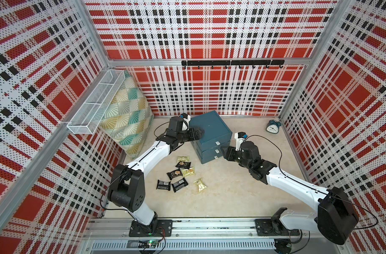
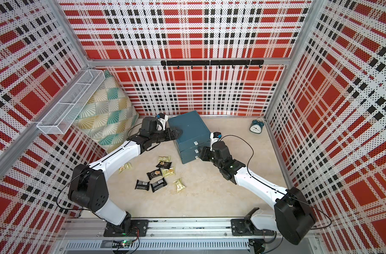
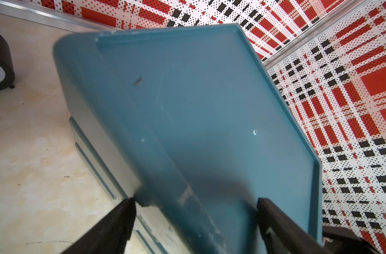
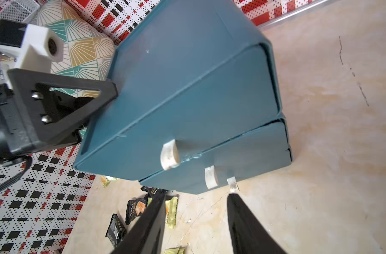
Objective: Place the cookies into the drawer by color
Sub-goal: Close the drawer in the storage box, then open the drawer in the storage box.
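Note:
The drawer is a teal cabinet of three stacked drawers with white tab handles, all looking pushed in. My left gripper stands open astride its upper left edge, one finger lying on the top. My right gripper is open and holds nothing, one fingertip just short of the lowest handle. Several cookies in black and yellow-gold wrappers lie scattered on the floor in front of the cabinet. One more yellow packet lies under my left arm.
A patterned pillow leans in the back left corner below a white wire basket on the wall. A small alarm clock stands at the back right. A black hook rail runs along the back wall.

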`<state>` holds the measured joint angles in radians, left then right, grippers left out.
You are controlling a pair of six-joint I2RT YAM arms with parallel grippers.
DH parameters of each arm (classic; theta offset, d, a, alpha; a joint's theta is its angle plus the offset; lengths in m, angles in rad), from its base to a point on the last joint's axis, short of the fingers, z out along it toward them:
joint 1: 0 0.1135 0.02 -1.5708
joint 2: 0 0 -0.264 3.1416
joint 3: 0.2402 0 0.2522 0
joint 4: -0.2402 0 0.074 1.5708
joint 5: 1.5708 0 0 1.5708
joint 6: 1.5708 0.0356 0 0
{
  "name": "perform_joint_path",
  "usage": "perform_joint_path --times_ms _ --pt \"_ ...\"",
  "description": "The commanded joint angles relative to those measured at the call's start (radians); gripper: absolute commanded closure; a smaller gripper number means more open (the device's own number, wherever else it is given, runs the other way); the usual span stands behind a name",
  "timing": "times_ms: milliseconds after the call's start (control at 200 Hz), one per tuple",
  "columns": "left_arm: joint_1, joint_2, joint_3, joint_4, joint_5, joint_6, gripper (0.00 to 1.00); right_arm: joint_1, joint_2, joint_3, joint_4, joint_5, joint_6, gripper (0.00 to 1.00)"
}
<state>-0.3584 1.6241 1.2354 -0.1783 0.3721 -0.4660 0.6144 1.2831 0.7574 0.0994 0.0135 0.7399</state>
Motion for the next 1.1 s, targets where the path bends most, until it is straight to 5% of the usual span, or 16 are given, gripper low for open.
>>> perform_joint_path --times_ms 0,616,1092 --pt "0.002 -0.024 -0.029 -0.008 0.036 0.004 0.01 -0.016 0.039 -0.033 0.118 -0.058 0.077 0.49" --pt "0.003 -0.02 -0.04 0.004 0.056 0.001 0.01 -0.036 0.32 -0.003 0.388 -0.18 0.266 0.62" --pt "0.002 -0.019 -0.042 0.003 0.054 0.001 0.01 -0.038 0.263 -0.09 0.364 -0.116 0.259 0.98"
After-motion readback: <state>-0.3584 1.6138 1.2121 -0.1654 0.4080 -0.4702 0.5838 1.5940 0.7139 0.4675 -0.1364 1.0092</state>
